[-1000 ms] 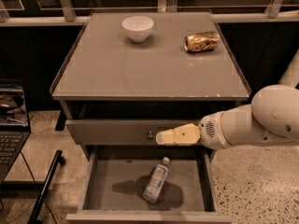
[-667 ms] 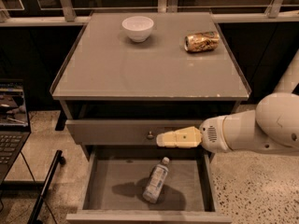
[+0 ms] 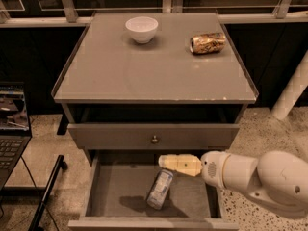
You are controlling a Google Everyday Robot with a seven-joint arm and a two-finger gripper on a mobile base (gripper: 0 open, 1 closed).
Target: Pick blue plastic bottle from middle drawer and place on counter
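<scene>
The blue plastic bottle (image 3: 160, 188) lies on its side in the open middle drawer (image 3: 115, 191), near the middle, with its cap end toward the back. My gripper (image 3: 163, 161) reaches in from the right on a white arm and hovers just above the bottle's far end, over the drawer. It holds nothing that I can see. The counter (image 3: 144, 66) is the grey cabinet top above.
A white bowl (image 3: 141, 29) stands and a gold can (image 3: 207, 43) lies on its side at the back of the counter. A closed drawer front with a round knob (image 3: 154, 139) sits above the open drawer. A laptop (image 3: 12, 124) is at the left, on the floor side.
My gripper and arm have dropped from level with the knobbed drawer front down to just above the bottle in the open drawer. The bottle has not moved.
</scene>
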